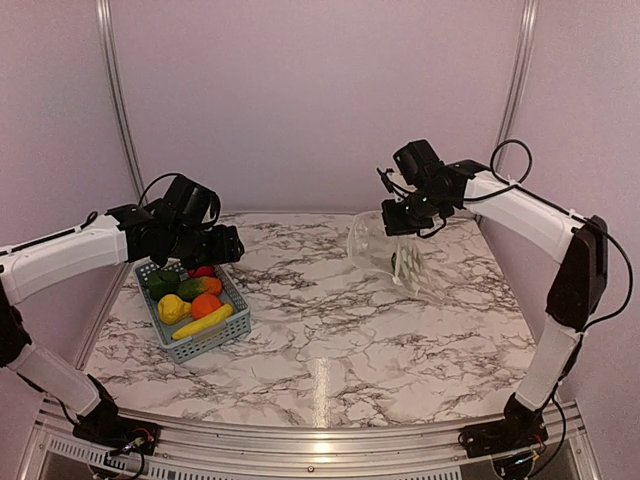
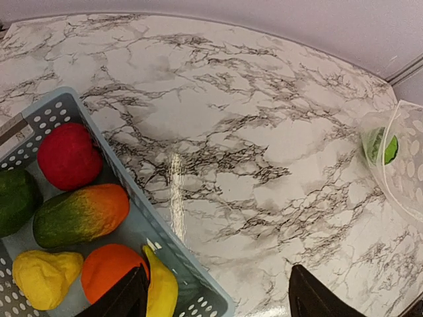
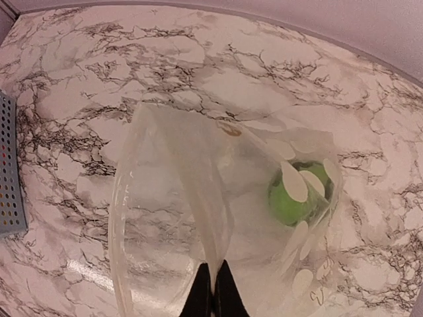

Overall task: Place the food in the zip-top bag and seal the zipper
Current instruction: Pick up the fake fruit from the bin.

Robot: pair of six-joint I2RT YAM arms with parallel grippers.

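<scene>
Food (image 1: 195, 300) lies nearest, heaped in the slotted basket (image 1: 205, 348) at the near left of the bench (image 1: 330, 340). A yellow banana (image 2: 162, 287) lies across the basket's near end. Behind it come an orange piece (image 2: 112, 271), a lumpy yellow one (image 2: 43, 277), a green-to-orange mango (image 2: 79, 214), and a red piece (image 2: 66, 155) at the far end.

The left jaws hover over the basket's right rim, spread wide with nothing between them. The food sits just below and to their left, so the left arm is plainly the nearer one for a pick. The mango's long axis runs nearly in line with the gap between those jaws, so gripping it would probably call for a wrist turn.

Farther off, well apart across the bench to the right, the zip-top bag (image 1: 398, 255) hangs from the right jaws, which are pressed together on a fold of its film near the mouth. That mouth gapes upward and leftward, toward the basket. The bag's long axis slants down to the right, where one green piece (image 3: 294, 195) lies at the bottom. The zipper (image 3: 117, 218) along the mouth edge looks unsealed.
</scene>
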